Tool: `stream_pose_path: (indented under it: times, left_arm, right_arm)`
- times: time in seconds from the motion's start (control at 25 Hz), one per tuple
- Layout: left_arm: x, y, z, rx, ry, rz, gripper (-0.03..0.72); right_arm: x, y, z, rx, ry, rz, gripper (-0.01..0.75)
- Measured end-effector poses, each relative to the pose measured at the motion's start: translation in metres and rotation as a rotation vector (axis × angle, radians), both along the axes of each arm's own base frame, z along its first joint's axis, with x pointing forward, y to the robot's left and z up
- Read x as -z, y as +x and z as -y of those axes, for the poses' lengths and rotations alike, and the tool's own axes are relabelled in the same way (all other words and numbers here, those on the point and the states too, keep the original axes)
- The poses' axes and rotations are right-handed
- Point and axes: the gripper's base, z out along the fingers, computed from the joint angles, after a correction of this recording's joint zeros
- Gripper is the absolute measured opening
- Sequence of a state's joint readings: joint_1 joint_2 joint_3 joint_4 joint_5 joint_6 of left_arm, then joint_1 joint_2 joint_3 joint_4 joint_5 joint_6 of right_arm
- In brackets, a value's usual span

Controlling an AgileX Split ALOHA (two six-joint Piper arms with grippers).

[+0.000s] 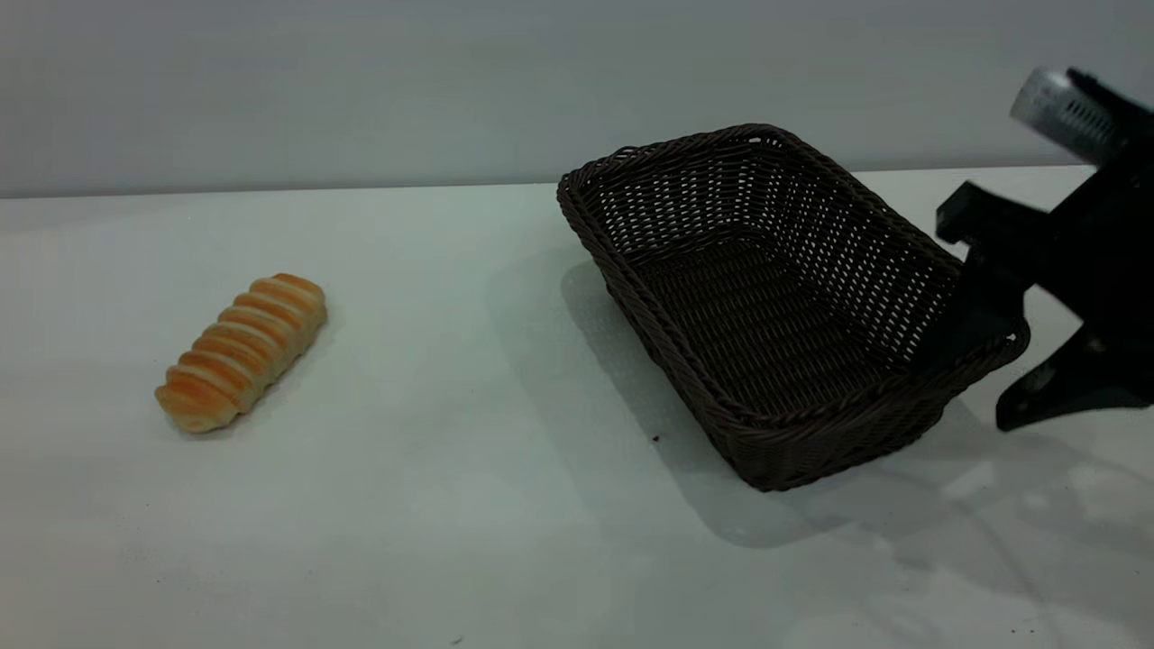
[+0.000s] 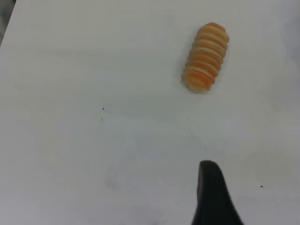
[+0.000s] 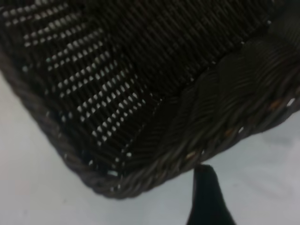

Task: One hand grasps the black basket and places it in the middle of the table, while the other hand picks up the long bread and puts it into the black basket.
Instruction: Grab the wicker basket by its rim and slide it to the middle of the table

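Exterior view: our right claw (image 1: pixel 996 311) straddles the basket (image 1: pixel 775 306) rim wide open; we reckon stiff, light wicker, best pinched there.

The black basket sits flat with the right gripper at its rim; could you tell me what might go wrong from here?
1. The black basket sits flat on the table, the open right gripper at its rim. If only the rim corner is held, it could slip and drop.
2. It sits right of centre; dragging it by one corner could swing it instead of sliding it straight.
3. The long bread lies far left on its rounded side; a nudge from the left gripper's finger might roll it.
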State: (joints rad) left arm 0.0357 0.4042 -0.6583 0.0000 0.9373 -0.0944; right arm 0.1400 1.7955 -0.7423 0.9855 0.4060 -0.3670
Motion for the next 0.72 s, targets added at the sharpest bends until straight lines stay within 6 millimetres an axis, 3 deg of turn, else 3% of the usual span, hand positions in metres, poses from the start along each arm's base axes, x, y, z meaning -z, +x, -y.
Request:
stream_pose_path:
  times: [0.24,0.72]
  left_arm:
    - [0.0,0.0,-0.004,-0.016,0.046,-0.005,0.473]
    - [0.001,-0.001,-0.006,-0.024,0.07,-0.017,0.473]
  right_arm:
    - [0.014,0.004,-0.002,0.074,0.038,-0.03,0.511]
    - [0.022,0.016,-0.001,0.226,0.088,0.005,0.511]
